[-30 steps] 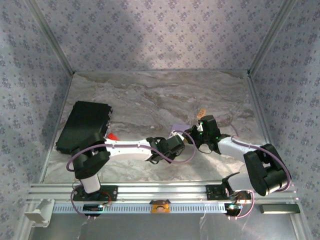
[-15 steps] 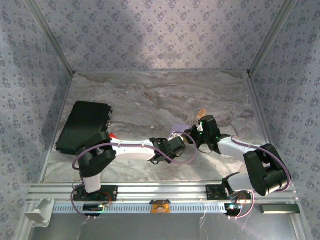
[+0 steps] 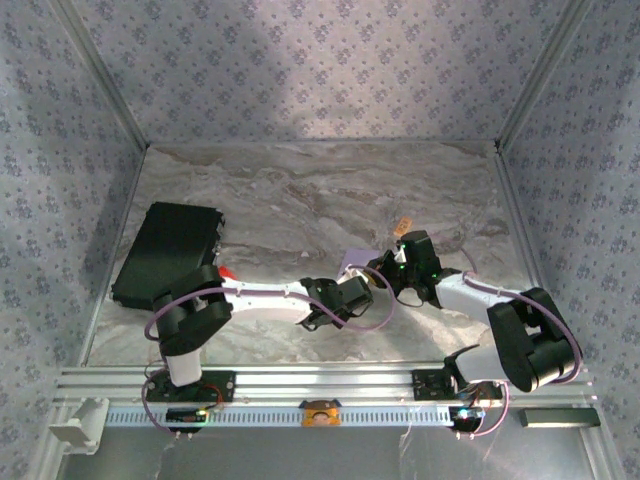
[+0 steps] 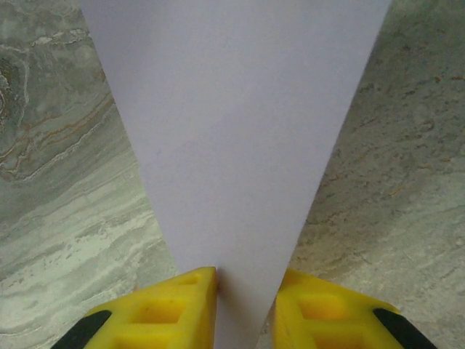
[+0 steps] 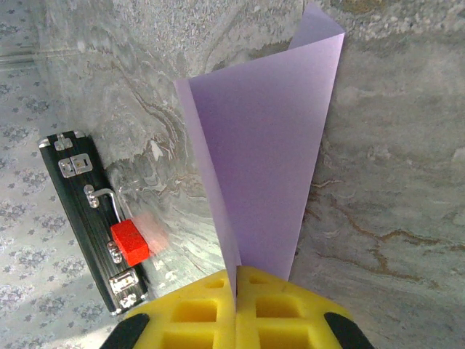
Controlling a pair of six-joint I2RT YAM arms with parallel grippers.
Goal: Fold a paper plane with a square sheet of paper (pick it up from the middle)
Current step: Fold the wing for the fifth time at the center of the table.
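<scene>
We judge folding barely begun: the sheet, bent in one fold, rises ahead of the right pincer clamped on it, while the left pincer stands narrow around it, grip uncertain.

left wrist view. a pale lavender sheet of paper runs down the centre, wide at the top edge and tapering to a narrow end lodged between the two yellow pads of the left pincer; it rests against the left pad, with a small gap of marble between it and the right pad. grey-green veined marble worktop lies behind the paper on either side.
</scene>
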